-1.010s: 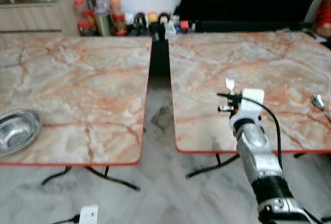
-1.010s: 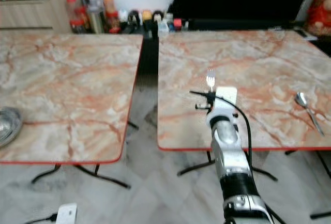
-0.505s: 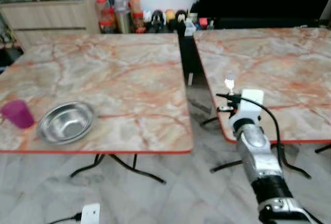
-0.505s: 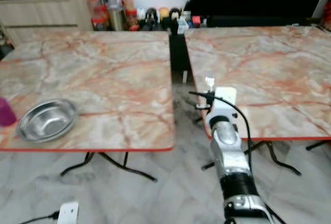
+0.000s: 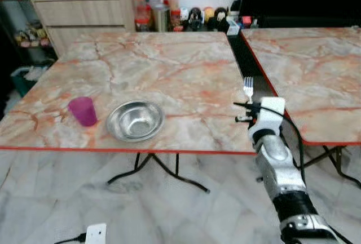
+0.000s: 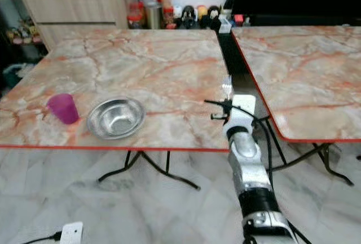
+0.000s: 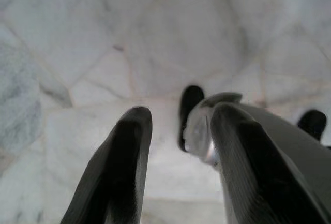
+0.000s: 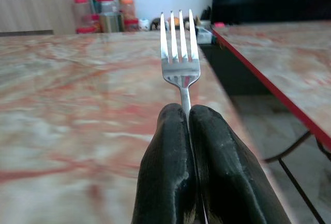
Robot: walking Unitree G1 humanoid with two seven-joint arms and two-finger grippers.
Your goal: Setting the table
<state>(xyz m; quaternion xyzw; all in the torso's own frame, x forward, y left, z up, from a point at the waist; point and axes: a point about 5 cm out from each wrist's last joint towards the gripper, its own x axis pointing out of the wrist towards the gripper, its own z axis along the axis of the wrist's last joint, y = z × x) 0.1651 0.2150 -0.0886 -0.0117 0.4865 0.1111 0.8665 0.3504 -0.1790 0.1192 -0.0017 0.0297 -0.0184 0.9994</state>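
Two black right gripper (image 8: 189,125) jaws clamped on slim steel fork (image 8: 179,48); left gripper's (image 7: 176,146) apart.

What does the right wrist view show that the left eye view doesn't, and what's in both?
Right wrist view alone: the right gripper shut on the fork's neck, the tines clearly separate. Left eye view alone: the purple cup and steel bowl apart on the near table, and the right arm's silver forearm. Both: the fork held level, the two marble tables, and the jars by the wall.
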